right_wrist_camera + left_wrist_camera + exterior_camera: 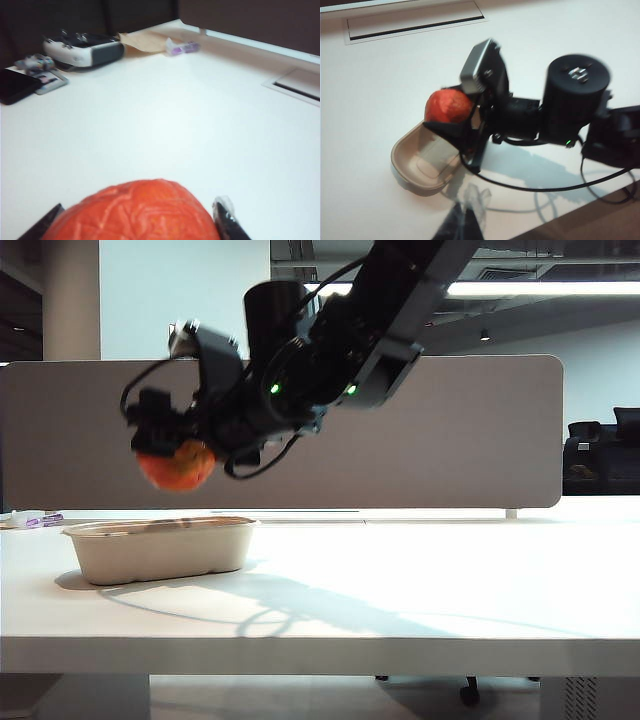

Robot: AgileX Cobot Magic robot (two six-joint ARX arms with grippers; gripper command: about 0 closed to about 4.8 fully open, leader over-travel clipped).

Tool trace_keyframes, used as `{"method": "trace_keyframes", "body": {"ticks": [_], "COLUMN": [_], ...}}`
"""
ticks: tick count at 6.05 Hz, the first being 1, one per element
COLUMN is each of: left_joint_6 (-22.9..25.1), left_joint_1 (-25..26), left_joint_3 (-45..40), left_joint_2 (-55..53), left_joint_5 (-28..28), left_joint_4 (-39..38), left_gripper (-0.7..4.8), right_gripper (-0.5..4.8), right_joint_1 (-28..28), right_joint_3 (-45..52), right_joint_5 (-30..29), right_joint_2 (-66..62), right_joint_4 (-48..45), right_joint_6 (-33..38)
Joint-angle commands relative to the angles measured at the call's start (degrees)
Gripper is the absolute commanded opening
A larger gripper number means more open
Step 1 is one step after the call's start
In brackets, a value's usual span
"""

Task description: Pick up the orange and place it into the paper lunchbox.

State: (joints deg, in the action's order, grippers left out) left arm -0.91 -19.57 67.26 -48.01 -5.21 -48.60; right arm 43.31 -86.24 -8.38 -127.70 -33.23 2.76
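Observation:
The reddish-orange, wrinkled orange (pixel 177 468) hangs in the air, and my right gripper (pixel 172 452) is shut on it. The right arm reaches across to the left side of the exterior view. The fruit is a short way above the beige paper lunchbox (pixel 160 550), over its middle in the exterior view. In the left wrist view the orange (pixel 447 106) is over one end of the lunchbox (pixel 417 167), which holds nothing. The right wrist view shows the orange (pixel 135 212) filling the space between the dark fingers (pixel 227 222). My left gripper (pixel 470 202) is shut and empty, held high above the table.
A grey divider panel (pixel 460 430) runs along the table's far edge. A recessed cable slot (pixel 415 25) is set into the tabletop. At the far corner lie a white and grey handset (pixel 82 50), a black flat item (pixel 17 85) and a small purple packet (pixel 182 47).

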Motion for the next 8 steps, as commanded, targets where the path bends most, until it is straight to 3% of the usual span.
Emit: {"method": "trace_keyframes", "body": {"ticks": [1, 2, 3, 4, 5, 6, 7, 8], "left_joint_6": [0.02, 0.02, 0.02, 0.04, 0.09, 0.09, 0.07, 0.09], "left_joint_1": [0.00, 0.00, 0.00, 0.00, 0.00, 0.00, 0.00, 0.00], "left_joint_3": [0.33, 0.33, 0.33, 0.28, 0.28, 0.28, 0.28, 0.28], "left_joint_2": [0.11, 0.11, 0.11, 0.11, 0.11, 0.11, 0.11, 0.11], "left_joint_5": [0.02, 0.02, 0.04, 0.04, 3.06, 3.04, 3.02, 3.02], "left_joint_4": [1.14, 1.14, 1.11, 1.09, 1.05, 1.07, 1.07, 1.07], "left_gripper": [-0.05, -0.05, -0.05, -0.05, -0.05, -0.05, -0.05, -0.05], "right_gripper": [2.91, 3.08, 4.79, 4.79, 2.01, -0.07, -0.05, -0.06], "right_joint_1": [0.44, 0.44, 0.70, 0.83, 0.04, -0.28, -0.57, -0.57], "right_joint_3": [-1.81, -1.86, -1.86, -2.10, -2.08, -2.08, -2.08, -2.08], "right_joint_5": [2.73, 2.69, 2.69, 0.72, 2.05, 2.19, 2.25, 2.27], "right_joint_2": [-3.61, -3.93, -4.15, -3.78, 8.70, 13.55, 18.95, 20.98], "right_joint_4": [1.25, 3.06, 4.63, 4.11, 14.73, 22.73, 33.77, 38.23], "right_joint_6": [0.26, 0.24, 0.24, 0.24, 0.20, 0.20, 0.15, 0.17]}}
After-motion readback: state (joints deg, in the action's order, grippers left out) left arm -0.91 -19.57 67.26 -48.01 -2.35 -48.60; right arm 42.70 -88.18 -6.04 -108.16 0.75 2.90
